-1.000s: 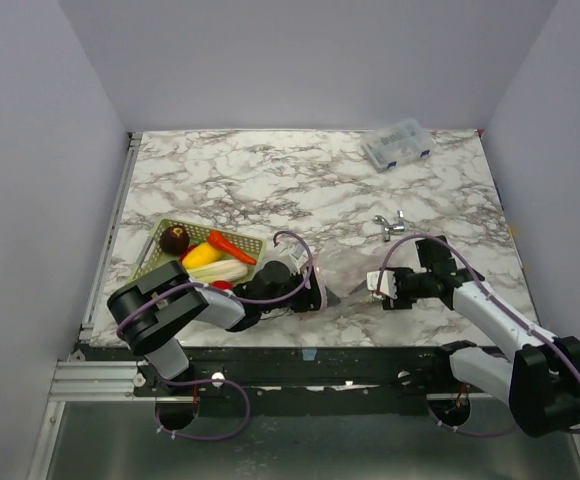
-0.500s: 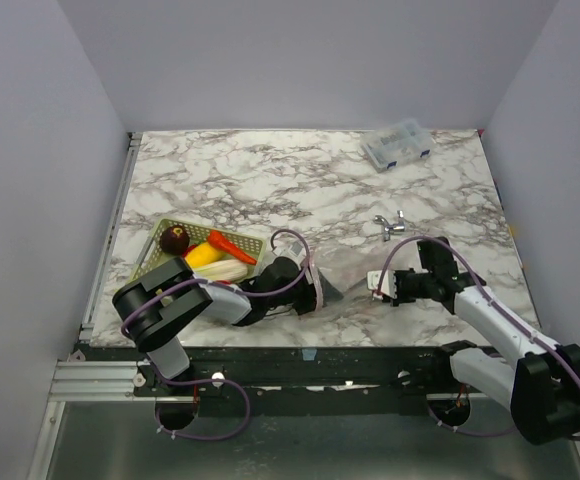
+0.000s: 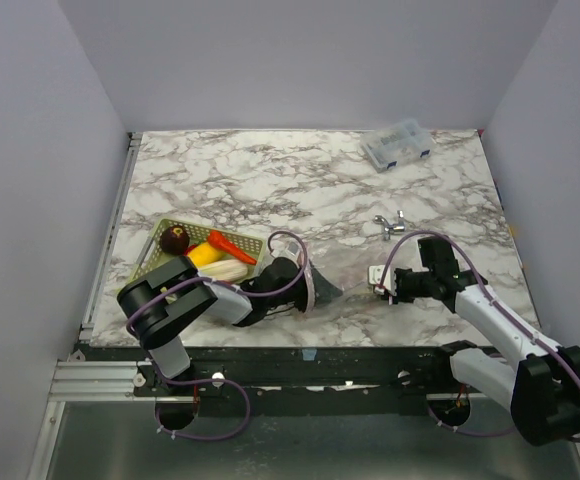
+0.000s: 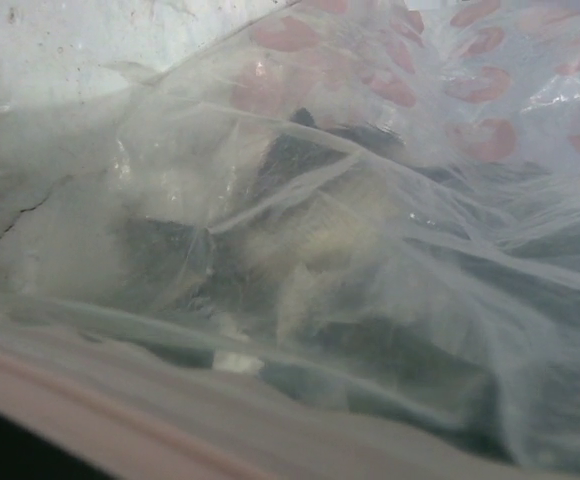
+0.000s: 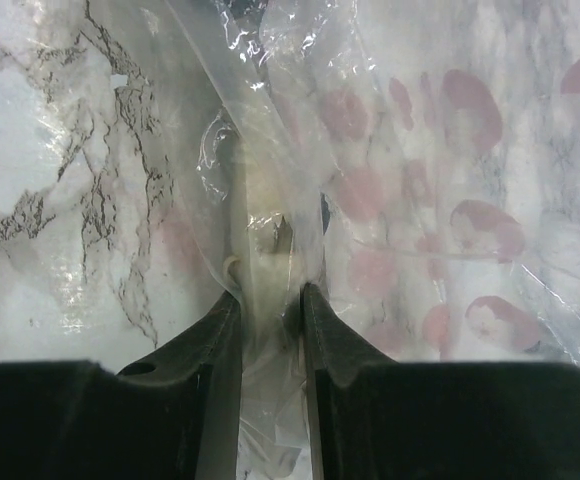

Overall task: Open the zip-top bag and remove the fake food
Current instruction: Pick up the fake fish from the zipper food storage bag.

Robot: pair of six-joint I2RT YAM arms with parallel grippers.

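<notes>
The zip-top bag point(image 3: 338, 290) is clear, with pink blotches, and lies between my two grippers near the table's front. My right gripper point(image 5: 270, 292) is shut on a bunched fold of the bag point(image 5: 270, 215); it is right of the bag in the top view point(image 3: 378, 283). My left gripper point(image 3: 304, 284) is at the bag's left end by the pink zip strip point(image 3: 311, 288). Plastic point(image 4: 320, 200) fills the left wrist view and hides its fingers. The fake food sits in the green basket point(image 3: 157, 247): maroon ball point(image 3: 175, 238), yellow piece point(image 3: 202, 254), red chili point(image 3: 232, 246), pale stalk point(image 3: 225, 270).
A small clear compartment box point(image 3: 398, 145) stands at the back right. A small metal piece point(image 3: 390, 224) lies just behind my right gripper. The basket is close to the left arm, near the table's front left edge.
My right gripper has risen slightly and closed on the bag fold. My left arm has shifted a little, and the bag's left end is bunched more around the left gripper.
</notes>
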